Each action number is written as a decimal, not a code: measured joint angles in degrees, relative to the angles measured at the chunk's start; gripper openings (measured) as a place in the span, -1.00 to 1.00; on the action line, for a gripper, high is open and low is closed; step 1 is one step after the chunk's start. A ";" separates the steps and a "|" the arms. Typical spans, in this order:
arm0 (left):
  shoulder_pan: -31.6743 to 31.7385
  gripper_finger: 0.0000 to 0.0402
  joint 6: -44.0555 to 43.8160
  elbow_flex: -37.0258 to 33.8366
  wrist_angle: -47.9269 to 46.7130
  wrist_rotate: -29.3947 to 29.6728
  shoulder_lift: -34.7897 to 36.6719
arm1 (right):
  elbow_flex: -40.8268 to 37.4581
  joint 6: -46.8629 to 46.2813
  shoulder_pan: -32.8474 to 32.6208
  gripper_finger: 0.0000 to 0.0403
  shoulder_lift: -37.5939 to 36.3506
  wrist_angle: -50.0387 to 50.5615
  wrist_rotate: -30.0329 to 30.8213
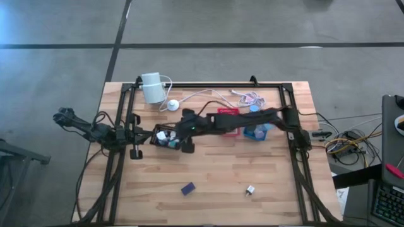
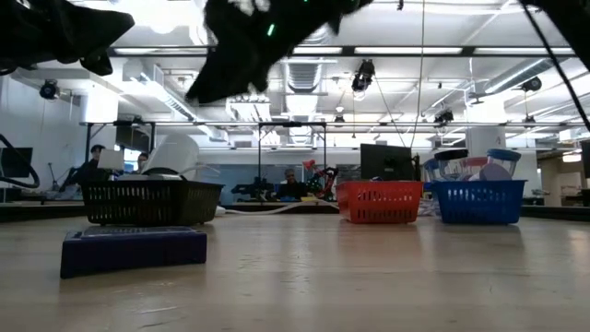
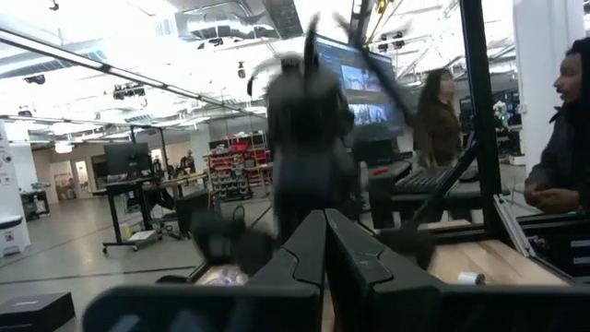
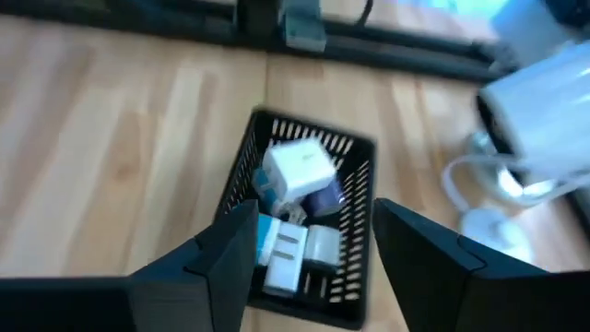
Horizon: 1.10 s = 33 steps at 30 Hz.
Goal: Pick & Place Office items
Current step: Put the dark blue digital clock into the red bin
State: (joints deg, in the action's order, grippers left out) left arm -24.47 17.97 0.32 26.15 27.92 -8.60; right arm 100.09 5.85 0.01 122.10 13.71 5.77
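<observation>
The office items are tiny blocks. Several white and blue ones lie in a black mesh basket (image 4: pixel 300 217) (image 1: pixel 166 137), with a white cube (image 4: pixel 297 167) uppermost. A dark blue block (image 1: pixel 187 188) (image 2: pixel 134 249) and a small white piece (image 1: pixel 250 190) lie flat on the table's near part. My right gripper (image 4: pixel 313 242) (image 1: pixel 178 141) hovers open above the basket, holding nothing. My left gripper (image 3: pixel 324 254) (image 1: pixel 140 134) is shut and empty, just left of the basket, pointing toward the table's right.
A red basket (image 1: pixel 228 120) (image 2: pixel 380 201) and a blue basket (image 1: pixel 257 131) (image 2: pixel 479 200) stand right of the black one, under my right arm. A white cylinder (image 1: pixel 151 87), its puck (image 1: pixel 172 105) and cables lie at the far edge. People show beyond the table.
</observation>
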 joint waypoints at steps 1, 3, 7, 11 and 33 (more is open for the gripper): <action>0.02 -0.94 -0.21 0.00 -0.06 -0.02 -0.01 | -0.02 0.10 -0.02 0.02 -1.74 1.19 -0.07; 0.02 -0.94 -0.45 0.00 -0.02 -0.02 0.00 | -0.69 -0.10 -0.11 -0.03 -5.75 2.24 -0.86; 0.02 -0.94 -1.00 0.00 -0.03 -0.02 0.00 | -7.46 -2.76 -0.46 -0.16 -16.50 -2.90 -7.59; 0.02 -0.94 -2.17 0.00 -0.04 -0.01 0.00 | -18.49 -3.11 -2.20 -0.31 -30.22 -10.45 -8.38; 0.00 -0.94 -2.11 0.00 -0.08 0.65 -0.02 | -80.27 -13.31 -13.67 -0.95 -92.16 -33.58 0.67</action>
State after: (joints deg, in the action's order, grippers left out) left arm -24.47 15.86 0.32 26.07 28.57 -8.62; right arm 19.83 -7.46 -13.66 29.94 -19.87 6.43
